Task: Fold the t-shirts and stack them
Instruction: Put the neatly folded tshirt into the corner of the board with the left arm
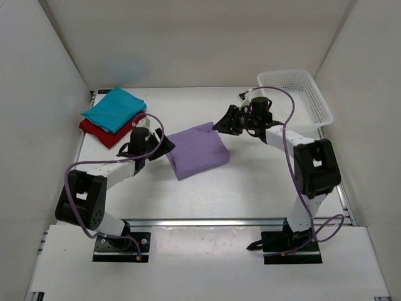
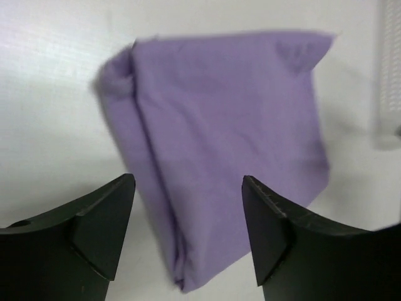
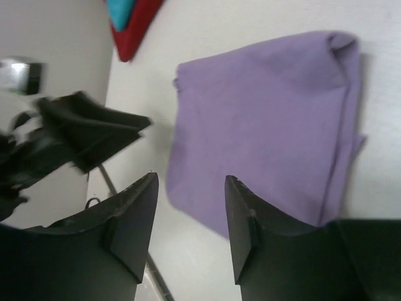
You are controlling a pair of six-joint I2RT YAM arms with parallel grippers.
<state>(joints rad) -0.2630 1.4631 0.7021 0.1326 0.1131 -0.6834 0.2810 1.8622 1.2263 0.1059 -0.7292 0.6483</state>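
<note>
A pale lavender t-shirt lies folded into a rough square in the middle of the table. At the back left a folded teal t-shirt rests on a folded dark red t-shirt. My left gripper hovers at the lavender shirt's left corner, open and holding nothing. In the left wrist view the gripper looks down at the shirt's folded corner. My right gripper is at the shirt's far right corner. In its wrist view the gripper is open and empty beside the cloth.
A white mesh basket stands at the back right, just behind the right arm. White walls enclose the table on three sides. In the right wrist view the left gripper and the red shirt show beyond the lavender one.
</note>
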